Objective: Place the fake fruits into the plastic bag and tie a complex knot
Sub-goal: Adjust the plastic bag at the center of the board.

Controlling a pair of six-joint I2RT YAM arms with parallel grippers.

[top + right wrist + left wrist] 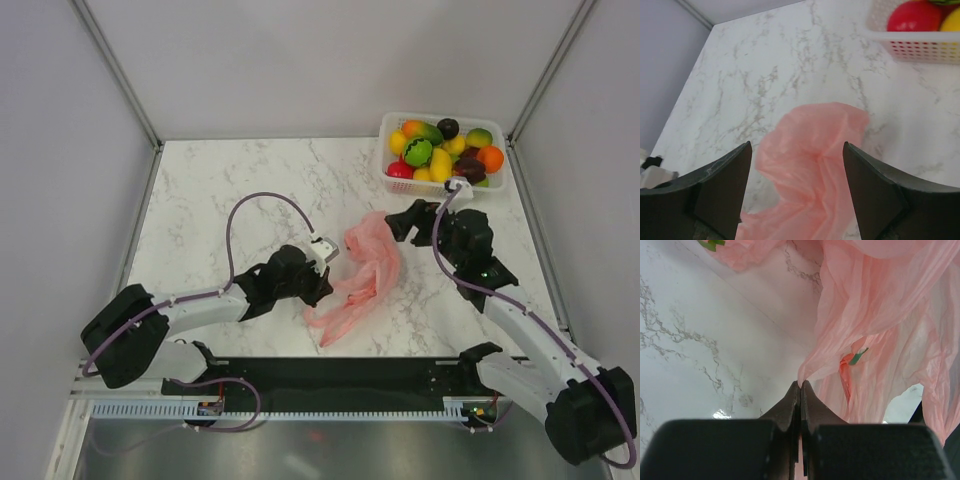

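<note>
The thin, crinkled, translucent pink plastic bag (362, 272) lies collapsed in a loose heap just right of the centre of the white marble table (220, 190), with no open mouth showing. At its 9 o'clock the left gripper (322, 268) has its jaws pressed together on a fold of the film's edge. At its 1 o'clock the right gripper (796, 147) hovers with jaws spread, holding nothing. The glossy, rounded fake fruits (445, 150) sit in a white lattice basket (392, 182) at the table's 1 o'clock corner. The film looks limp and slippery, so a shallow pinch could slide off or drag the whole heap. If the right jaws catch both walls, the mouth would not open.
</note>
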